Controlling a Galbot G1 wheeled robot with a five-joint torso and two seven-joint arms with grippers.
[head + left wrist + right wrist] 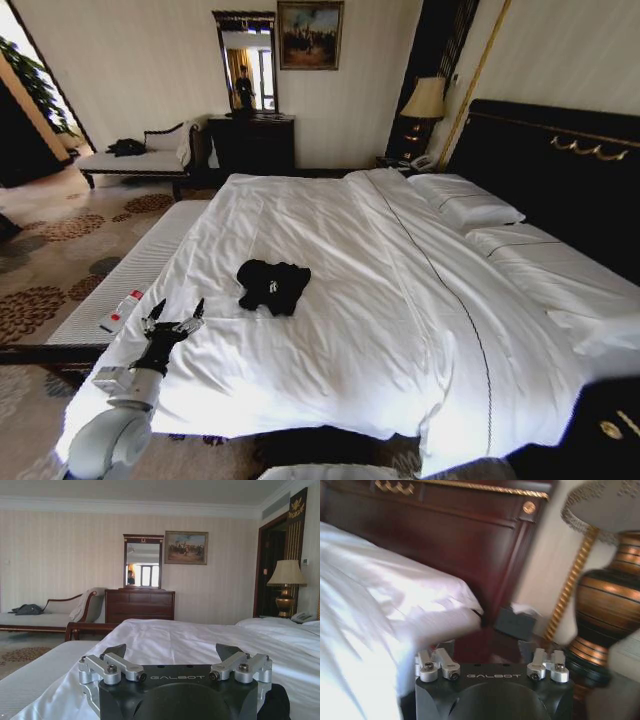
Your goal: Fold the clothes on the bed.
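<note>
The clothes are a black T-shirt (pixel 272 286) lying crumpled in a small heap on the white bed (pixel 400 330), left of the mattress's middle. My left gripper (pixel 175 315) hovers over the bed's near left corner, about a hand's width short and to the left of the T-shirt. It is open and holds nothing. In the left wrist view the left gripper (pixel 171 652) points across the white sheet toward the far wall. My right gripper (pixel 486 650) is open and empty, beside the bed's white bedding (pixel 380 595) and dark headboard (pixel 445 525).
A pale padded bench (pixel 130 262) with a small red-and-white item (pixel 120 312) runs along the bed's left side. Pillows (pixel 470 205) lie by the headboard (pixel 540 160). A brass lamp (pixel 605 605) stands close to the right gripper. A chaise (pixel 140 160) and dresser (pixel 252 143) line the far wall.
</note>
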